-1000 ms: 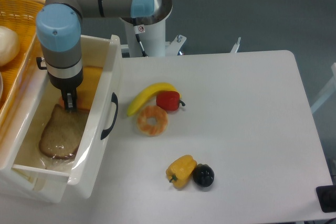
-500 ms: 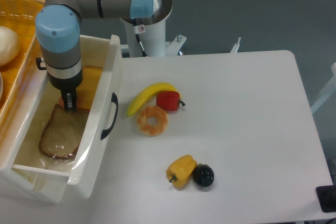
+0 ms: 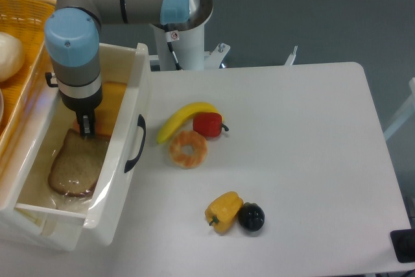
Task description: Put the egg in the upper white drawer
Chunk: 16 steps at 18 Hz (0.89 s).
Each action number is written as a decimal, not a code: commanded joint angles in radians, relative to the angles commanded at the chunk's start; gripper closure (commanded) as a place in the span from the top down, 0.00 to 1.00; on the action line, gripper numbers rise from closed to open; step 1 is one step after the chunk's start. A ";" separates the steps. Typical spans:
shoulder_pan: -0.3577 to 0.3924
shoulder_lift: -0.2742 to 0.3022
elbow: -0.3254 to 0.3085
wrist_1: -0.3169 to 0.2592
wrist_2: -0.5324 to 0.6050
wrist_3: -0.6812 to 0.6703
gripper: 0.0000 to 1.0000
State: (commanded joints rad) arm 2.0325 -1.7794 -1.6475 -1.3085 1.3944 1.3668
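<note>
A: Arm position?

B: Reaches down into the white drawer (image 3: pixel 134 89) at the left of the table (image 3: pixel 305 147). The gripper (image 3: pixel 85 128) hangs inside it, just over the top edge of a slice of bread (image 3: pixel 74 167) lying on the drawer floor.

A: Fingers?

B: Dark, close together from this angle — only a sliver of orange shows right at them. Cannot tell whether they are clamped on anything or slack.

A: The egg?

B: Not clearly seen. That orange sliver at the fingertips could be it, but too little shows to say. An orange-yellow flat piece (image 3: pixel 111 105) lies on the drawer floor at about 1 o'clock from the gripper, partly behind the arm.

A: Drawer itself?

B: Deep, white, pulled open, black curved handle (image 3: pixel 136 143) on its front wall facing the table.

A: Elsewhere?

B: Yellow basket (image 3: pixel 16 105) at 9 o'clock from the drawer, a pale round ball (image 3: pixel 10 53) in it. On the table: banana (image 3: pixel 181 119) touching a red pepper (image 3: pixel 208 124), a ringed doughnut (image 3: pixel 189 149) just at 6 o'clock from the banana. Well apart, toward 5 o'clock — a yellow pepper (image 3: pixel 223 210) touching a dark round fruit (image 3: pixel 251 216).
</note>
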 joint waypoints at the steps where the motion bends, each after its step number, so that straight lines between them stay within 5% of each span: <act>1: 0.000 0.000 0.000 0.000 0.000 0.000 0.46; 7: 0.000 0.000 0.000 0.000 0.000 0.000 0.57; 9: 0.000 0.000 0.000 0.002 -0.002 0.002 0.73; 16: 0.000 0.002 0.000 0.003 -0.002 0.002 0.84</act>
State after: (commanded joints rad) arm 2.0325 -1.7779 -1.6475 -1.3054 1.3929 1.3683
